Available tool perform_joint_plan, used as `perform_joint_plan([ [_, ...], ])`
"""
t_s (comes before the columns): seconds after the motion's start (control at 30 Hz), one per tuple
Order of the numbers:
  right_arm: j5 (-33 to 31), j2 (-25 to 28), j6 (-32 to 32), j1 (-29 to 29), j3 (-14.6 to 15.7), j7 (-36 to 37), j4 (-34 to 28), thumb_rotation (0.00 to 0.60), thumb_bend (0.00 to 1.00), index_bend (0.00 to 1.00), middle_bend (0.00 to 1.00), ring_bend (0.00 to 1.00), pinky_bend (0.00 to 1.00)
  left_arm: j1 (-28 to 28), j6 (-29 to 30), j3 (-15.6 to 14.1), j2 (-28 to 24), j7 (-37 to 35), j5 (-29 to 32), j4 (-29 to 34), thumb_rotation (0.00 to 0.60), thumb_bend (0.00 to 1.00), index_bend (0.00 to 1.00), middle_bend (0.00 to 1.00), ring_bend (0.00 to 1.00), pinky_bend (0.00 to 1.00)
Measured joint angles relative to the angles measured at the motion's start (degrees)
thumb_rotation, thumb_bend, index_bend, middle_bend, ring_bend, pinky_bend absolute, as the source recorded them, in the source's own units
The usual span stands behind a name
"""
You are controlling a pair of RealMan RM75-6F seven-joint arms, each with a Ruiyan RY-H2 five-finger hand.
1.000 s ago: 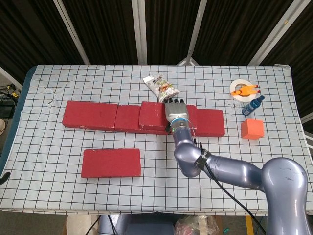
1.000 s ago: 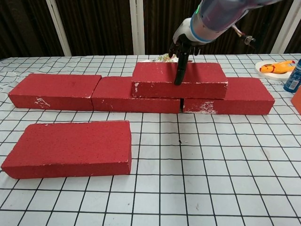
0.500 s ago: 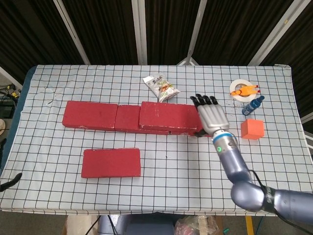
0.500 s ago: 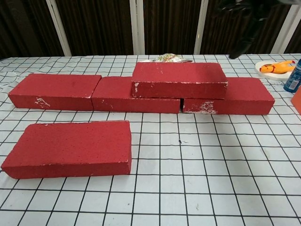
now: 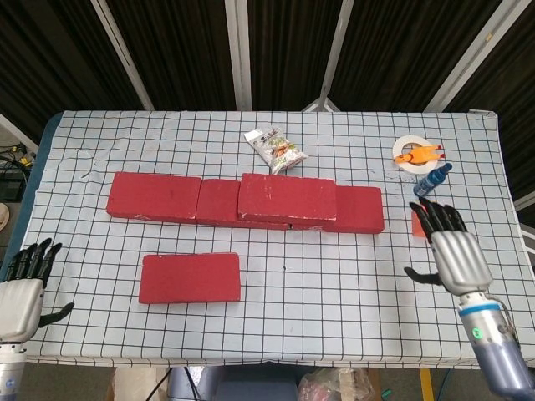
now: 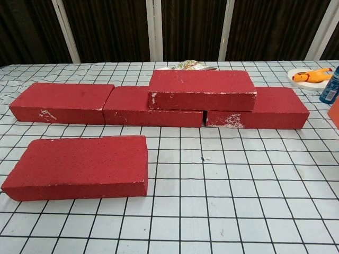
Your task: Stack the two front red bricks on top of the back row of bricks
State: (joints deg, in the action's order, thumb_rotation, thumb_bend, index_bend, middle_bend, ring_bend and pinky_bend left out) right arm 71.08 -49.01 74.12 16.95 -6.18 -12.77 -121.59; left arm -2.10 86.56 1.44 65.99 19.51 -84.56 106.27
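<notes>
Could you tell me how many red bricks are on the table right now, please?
5. Three form the back row: left brick, middle brick, right brick. A stacked brick lies across the middle and right ones. The front brick lies alone, front-left.

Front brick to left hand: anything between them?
Nothing. Head view shows only bare checkered cloth between the front brick and the open left hand.

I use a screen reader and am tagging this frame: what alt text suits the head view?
A stacked red brick lies across the back row of bricks, while one front red brick waits on the checked table. The left hand and right hand are open at the near corners.
</notes>
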Motion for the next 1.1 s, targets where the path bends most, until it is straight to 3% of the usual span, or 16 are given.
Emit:
perform_joint_plan([
  [0.17,7.9,-4.0,7.6,-8.4,5.8,6.3,6.0,0.600,0.18,0.02,0.00,0.00,0.00,-0.7,-0.4,0.0,-0.3,4.1,-0.5,3.2,0.600,0.00,0.02,0.00,0.00,0.03],
  [0.37,12.6,-9.2,10.4,-12.3,8.9,8.1,10.5,0.600,0.18,0.02,0.00,0.00,0.00,-2.8,-3.9,0.2,-0.3,11.6,2.0,9.1,0.600,0.00,0.01,0.00,0.00,0.03],
  [0.8,14.4,-10.8,11.2,-13.9,8.5,7.5,12.0,0.600,0.18,0.02,0.00,0.00,0.00,-10.5,-11.7,2.8,3.1,25.2,16.7,16.4,0.600,0.00,0.00,0.00,0.00,0.03],
  [1.1,14.2,-10.6,10.2,-14.1,8.1,7.5,12.0,0.600,0.18,0.02,0.00,0.00,0.00,-17.7,-13.2,4.9,11.5,33.9,27.2,16.1,0.600,0.00,0.00,0.00,0.00,0.03],
])
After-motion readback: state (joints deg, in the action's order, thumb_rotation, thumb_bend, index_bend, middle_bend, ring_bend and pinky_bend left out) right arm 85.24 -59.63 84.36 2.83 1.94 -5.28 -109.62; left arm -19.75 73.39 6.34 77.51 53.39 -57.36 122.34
